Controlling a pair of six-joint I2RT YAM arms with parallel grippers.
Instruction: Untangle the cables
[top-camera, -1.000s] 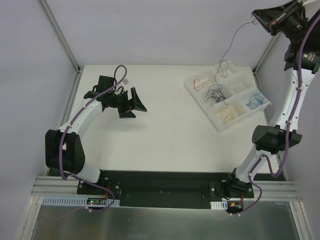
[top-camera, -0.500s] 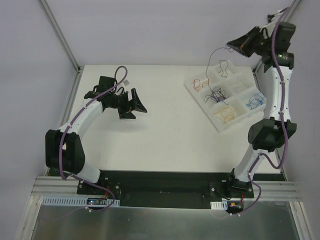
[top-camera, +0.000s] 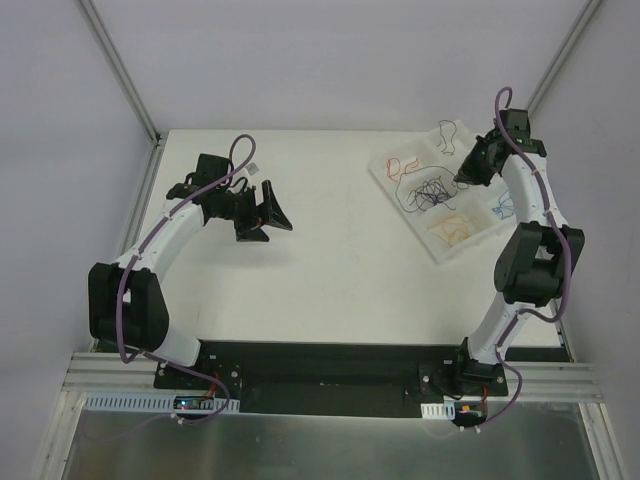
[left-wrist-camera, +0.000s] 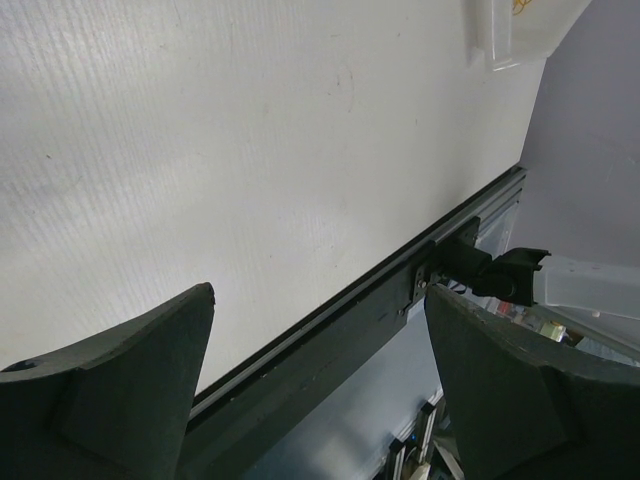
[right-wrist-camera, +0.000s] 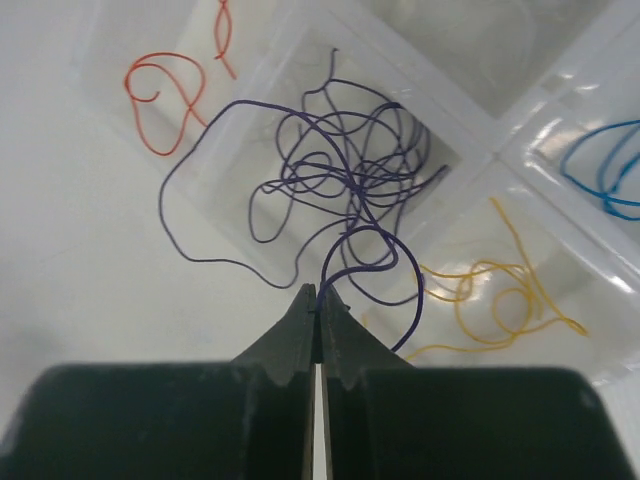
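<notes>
A clear divided tray (top-camera: 441, 254) at the back right holds the cables. A dark purple-black tangle (top-camera: 430, 190) fills its middle compartment, and one loose strand loops out over the tray's left wall (right-wrist-camera: 175, 215). My right gripper (top-camera: 461, 178) hovers low over this tangle, shut on one dark cable (right-wrist-camera: 340, 170) pinched at its tips (right-wrist-camera: 318, 298). A red cable (right-wrist-camera: 150, 95), a yellow cable (right-wrist-camera: 490, 290) and a blue cable (right-wrist-camera: 605, 170) lie in separate compartments. My left gripper (top-camera: 275, 210) hangs open above the bare table at the left, nothing between its fingers (left-wrist-camera: 318, 292).
The tray's near corner (left-wrist-camera: 495, 40) shows at the top of the left wrist view. A black rail (top-camera: 330, 365) runs along the table's near edge. Frame posts (top-camera: 120, 70) stand at the back corners.
My right arm has swung down from high above the back right corner to just over the tray, bringing the dangling dark cable down onto the tangle. The left arm has stayed put.
</notes>
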